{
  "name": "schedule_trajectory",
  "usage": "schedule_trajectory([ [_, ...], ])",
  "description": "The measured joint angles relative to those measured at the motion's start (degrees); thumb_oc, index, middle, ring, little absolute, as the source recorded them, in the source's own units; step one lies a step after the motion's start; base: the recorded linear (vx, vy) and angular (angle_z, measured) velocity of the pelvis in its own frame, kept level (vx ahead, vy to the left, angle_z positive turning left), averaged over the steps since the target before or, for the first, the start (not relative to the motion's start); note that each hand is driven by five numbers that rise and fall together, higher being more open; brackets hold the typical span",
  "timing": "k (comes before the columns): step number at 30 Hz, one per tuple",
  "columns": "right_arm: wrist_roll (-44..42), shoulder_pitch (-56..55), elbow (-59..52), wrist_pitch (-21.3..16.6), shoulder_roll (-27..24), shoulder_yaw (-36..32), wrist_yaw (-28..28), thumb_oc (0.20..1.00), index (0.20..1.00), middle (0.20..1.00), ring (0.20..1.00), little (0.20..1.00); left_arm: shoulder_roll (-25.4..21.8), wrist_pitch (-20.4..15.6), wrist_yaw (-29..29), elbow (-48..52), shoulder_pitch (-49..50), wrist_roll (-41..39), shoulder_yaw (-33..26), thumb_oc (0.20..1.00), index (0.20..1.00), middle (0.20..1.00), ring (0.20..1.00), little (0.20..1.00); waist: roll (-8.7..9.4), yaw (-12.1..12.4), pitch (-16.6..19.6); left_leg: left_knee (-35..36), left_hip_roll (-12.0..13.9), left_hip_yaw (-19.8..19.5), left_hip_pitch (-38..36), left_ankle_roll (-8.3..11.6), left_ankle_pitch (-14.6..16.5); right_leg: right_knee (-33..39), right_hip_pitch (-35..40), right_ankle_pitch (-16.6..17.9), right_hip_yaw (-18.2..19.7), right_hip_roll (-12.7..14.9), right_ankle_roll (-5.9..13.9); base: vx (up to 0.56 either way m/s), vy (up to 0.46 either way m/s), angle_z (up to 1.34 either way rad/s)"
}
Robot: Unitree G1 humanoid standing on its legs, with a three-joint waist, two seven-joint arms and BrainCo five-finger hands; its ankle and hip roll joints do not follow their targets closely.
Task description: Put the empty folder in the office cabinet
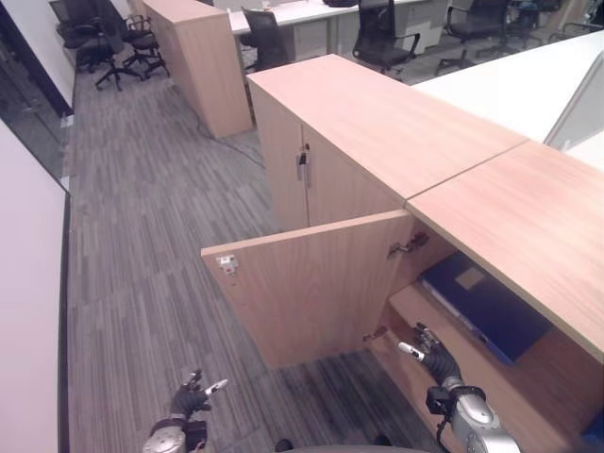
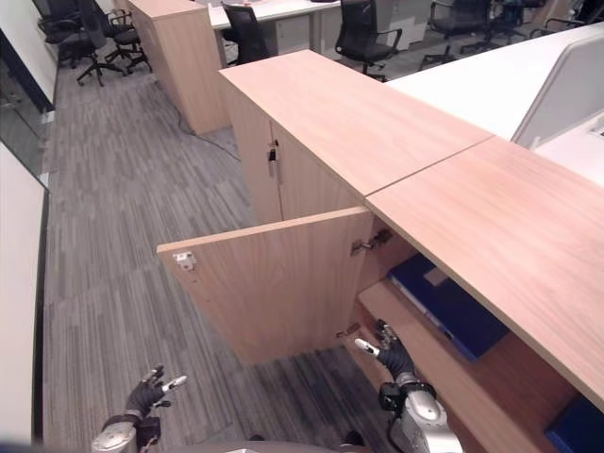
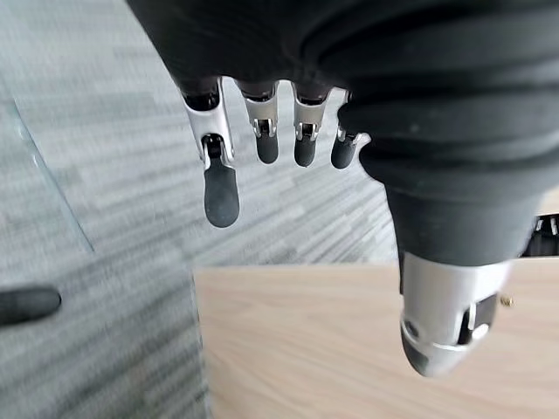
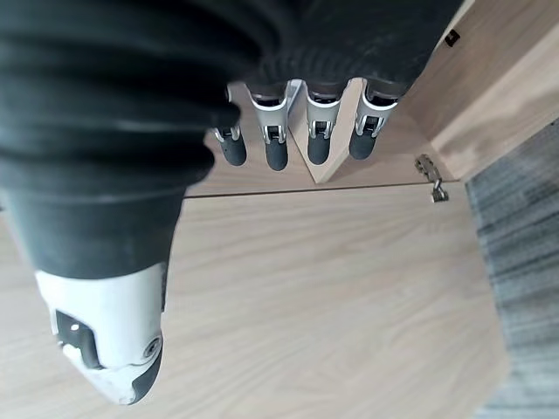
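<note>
The flat dark-blue folder [image 1: 486,304] is seen lying on the upper shelf inside the light wooden office cabinet [image 1: 528,212], whose hinged wooden door [image 1: 311,283] stands swung open over the grey striped carpet floor [image 1: 142,236]. The right hand [image 1: 429,354] is held empty with fingers relaxed and apart just before the shelf edge. The left hand [image 1: 193,394] is likewise held open and empty, low over the carpet, well apart from the door.

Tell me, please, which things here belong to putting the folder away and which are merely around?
Part of the job:
- blue folder, lying on the cabinet's shelf
- cabinet, its door swung open
- right hand, open, by the shelf's edge
- left hand, open, over the floor

Just around:
- closed cabinet next to it
- office chairs
- desks
</note>
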State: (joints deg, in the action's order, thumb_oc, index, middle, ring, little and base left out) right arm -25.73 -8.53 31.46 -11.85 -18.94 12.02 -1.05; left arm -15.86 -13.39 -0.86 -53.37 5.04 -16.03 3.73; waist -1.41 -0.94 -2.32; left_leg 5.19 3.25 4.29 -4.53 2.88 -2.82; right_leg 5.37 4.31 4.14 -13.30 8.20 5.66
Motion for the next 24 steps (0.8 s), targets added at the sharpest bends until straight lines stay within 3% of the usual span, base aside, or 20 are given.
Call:
schedule_trajectory([
  [1,0.1,0.1,0.0,0.0,0.0,0.5,-0.1,1.000,1.000,1.000,1.000,1.000,-1.5,-0.6,-0.1,4.5,-0.5,-0.1,0.6,1.000,1.000,1.000,1.000,1.000,0.20,0.5,0.1,0.0,0.1,0.0,0.1,-0.04,0.0,0.0,0.0,-0.1,0.0,0.0,-0.06,0.00,0.032,0.04],
  [5,0.5,-0.2,0.1,0.0,0.0,0.9,-0.2,1.000,1.000,1.000,1.000,1.000,-6.3,-0.9,-0.4,7.2,-5.3,-2.0,0.4,1.000,1.000,1.000,1.000,1.000,0.18,-0.3,0.1,0.0,0.0,0.2,-0.3,-0.05,0.0,0.0,0.2,0.0,0.2,0.1,-0.05,0.00,0.019,-0.04],
  [9,2.4,-0.7,0.2,0.1,-0.9,1.2,-1.2,1.000,1.000,1.000,1.000,1.000,-13.7,-2.3,0.7,10.7,-9.0,-5.2,-2.0,1.000,1.000,1.000,1.000,1.000,0.08,-1.6,0.1,0.5,0.2,3.6,-1.9,-0.10,0.8,0.0,-0.2,-0.1,3.4,-0.1,0.45,0.02,0.034,-0.37],
  [16,4.5,-2.3,2.5,1.3,-1.9,1.6,-2.3,1.000,1.000,1.000,1.000,1.000,-16.1,-2.5,3.2,10.5,-14.4,-10.1,-3.3,1.000,1.000,1.000,1.000,1.000,1.69,-3.5,1.5,0.6,0.2,5.4,-2.6,-0.22,1.4,0.0,-0.6,0.1,5.2,-0.1,0.71,0.01,0.014,-0.17],
  [24,4.5,-3.0,2.9,1.5,-2.2,1.6,-3.6,1.000,1.000,1.000,1.000,1.000,-21.2,-2.0,5.4,5.7,-19.5,-10.5,0.7,1.000,1.000,1.000,1.000,1.000,2.98,-4.2,2.4,0.5,0.1,6.3,-2.4,-0.22,1.4,0.0,-1.1,0.5,6.2,-0.1,0.72,0.01,0.004,-0.05],
])
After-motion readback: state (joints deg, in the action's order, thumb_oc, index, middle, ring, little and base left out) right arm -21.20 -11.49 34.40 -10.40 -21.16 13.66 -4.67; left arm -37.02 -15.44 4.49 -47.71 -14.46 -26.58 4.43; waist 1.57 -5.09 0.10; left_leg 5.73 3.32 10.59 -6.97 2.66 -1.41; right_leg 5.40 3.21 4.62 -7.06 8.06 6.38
